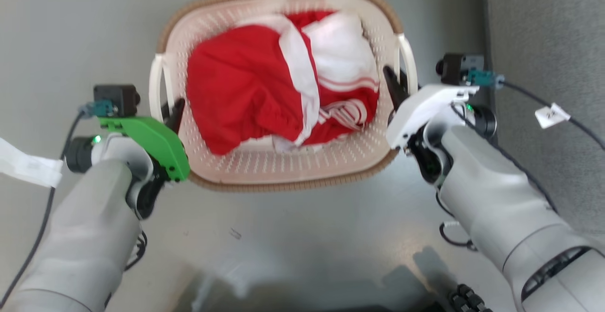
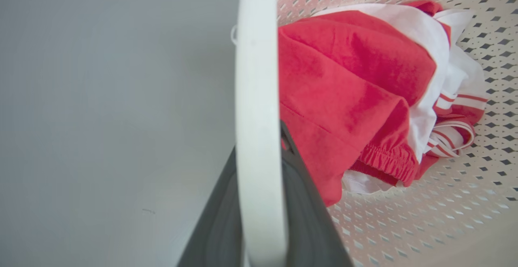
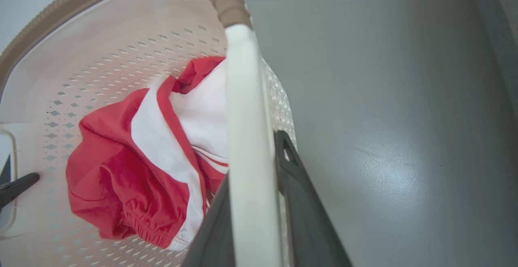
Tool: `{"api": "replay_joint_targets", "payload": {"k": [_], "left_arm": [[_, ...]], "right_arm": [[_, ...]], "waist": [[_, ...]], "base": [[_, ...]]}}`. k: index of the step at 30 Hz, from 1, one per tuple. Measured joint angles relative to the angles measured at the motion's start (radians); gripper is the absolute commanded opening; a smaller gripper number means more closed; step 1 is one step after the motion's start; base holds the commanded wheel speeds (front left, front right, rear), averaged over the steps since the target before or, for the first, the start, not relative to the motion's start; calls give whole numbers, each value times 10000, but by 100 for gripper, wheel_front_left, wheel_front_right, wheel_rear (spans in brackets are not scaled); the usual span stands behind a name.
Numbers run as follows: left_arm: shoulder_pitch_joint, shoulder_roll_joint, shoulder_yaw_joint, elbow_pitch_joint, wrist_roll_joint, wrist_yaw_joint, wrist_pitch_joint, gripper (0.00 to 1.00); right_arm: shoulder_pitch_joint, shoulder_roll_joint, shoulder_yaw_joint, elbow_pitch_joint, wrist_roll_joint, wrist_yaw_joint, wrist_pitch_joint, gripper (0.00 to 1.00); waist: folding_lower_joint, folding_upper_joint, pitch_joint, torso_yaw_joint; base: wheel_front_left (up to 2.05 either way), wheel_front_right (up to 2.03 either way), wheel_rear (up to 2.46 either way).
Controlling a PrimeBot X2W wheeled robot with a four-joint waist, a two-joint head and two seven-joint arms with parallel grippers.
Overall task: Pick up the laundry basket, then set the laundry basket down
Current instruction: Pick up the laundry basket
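Gripping the laundry basket (image 1: 283, 182) by its side handles (image 1: 157, 82), left pincer (image 1: 172, 108) and right pincer (image 1: 396, 78) each close snugly on one, sharing the load evenly; the basket lies between them, over grey floor (image 1: 71, 28).

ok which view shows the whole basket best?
Head view: it takes in the whole basket, rim and both handles. The left wrist view shows one handle and some inner wall; the right wrist view, the other handle.

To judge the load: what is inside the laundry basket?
Crumpled red and white clothing lies in the basket. Anything beneath the clothing is covered, so I cannot tell.
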Motion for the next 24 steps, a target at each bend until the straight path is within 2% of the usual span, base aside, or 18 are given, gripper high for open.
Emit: {"api": "replay_joint_targets", "payload": {"k": [11,24], "left_arm": [[835,-222,-265,439,-539,-10,518,0],[1655,-635,-497,1064,-1089,-10,1340,0]], "right_arm": [[941,71,353,397,370,184,150,0],[1846,90,568,842,974,272,1250,0]], "waist": [[0,0,-1282,-42],[0,0,-2951,-71]], "base": [[0,0,0],[0,0,0]]}}
